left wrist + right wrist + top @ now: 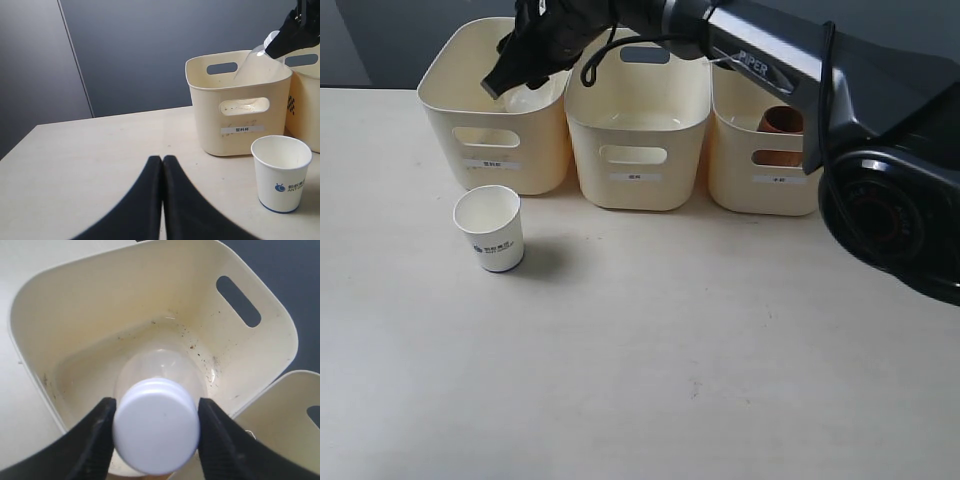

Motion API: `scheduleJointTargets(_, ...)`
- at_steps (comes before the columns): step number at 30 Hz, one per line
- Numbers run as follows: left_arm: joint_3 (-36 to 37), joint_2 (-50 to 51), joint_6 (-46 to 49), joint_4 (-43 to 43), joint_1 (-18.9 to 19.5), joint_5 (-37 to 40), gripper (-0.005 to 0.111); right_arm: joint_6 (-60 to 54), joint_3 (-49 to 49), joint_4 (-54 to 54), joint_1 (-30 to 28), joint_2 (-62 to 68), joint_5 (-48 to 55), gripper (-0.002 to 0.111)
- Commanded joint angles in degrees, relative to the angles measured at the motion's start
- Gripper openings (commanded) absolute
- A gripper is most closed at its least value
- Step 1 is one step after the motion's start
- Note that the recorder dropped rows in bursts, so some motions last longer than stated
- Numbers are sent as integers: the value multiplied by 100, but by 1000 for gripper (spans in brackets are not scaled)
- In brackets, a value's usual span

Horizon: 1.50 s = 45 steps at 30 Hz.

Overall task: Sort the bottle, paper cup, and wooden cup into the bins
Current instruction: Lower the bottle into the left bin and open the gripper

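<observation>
Over the left bin [445,100], the right claw [155,427] pinches the bottle [165,375] by its cap, body already inside, likely for a clean drop. Left claw [162,165] pressed together; paper cup [489,228] waits just before that bin.

Right arm extends across toward the desk's far-left corner, its claw [520,62] clamped on the bottle [155,425]; left claw [162,165] pressed closed, well above the desk.

Counted: three cream bins [636,135], one paper cup [489,229], one wooden cup [781,121], one bottle [156,415], two grippers [163,165].
</observation>
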Motion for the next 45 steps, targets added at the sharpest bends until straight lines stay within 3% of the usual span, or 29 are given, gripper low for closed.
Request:
scheduleJointTargets(1,10,-28,-8,0,3,-40,0,-38,-39,99,-34,-34,-100,18)
scheduleJointTargets(4,10,-28,-8,0,3,-40,0,-38,-39,222,-34,-34,-100,24)
scheduleJointTargets(15,10,-28,-8,0,3,-40,0,-38,-39,381,-34,16,-103,25)
scheduleJointTargets(22,10,-28,-8,0,3,-40,0,77,-39,381,-34,202,-141,41)
scheduleJointTargets(36,10,-28,-8,0,3,-40,0,111,-39,381,-34,259,-268,41)
scheduleJointTargets(41,10,-28,-8,0,3,-40,0,206,-39,381,-34,259,-257,60)
scheduleJointTargets(45,10,-28,-8,0,3,-40,0,357,-39,359,-34,259,-257,61)
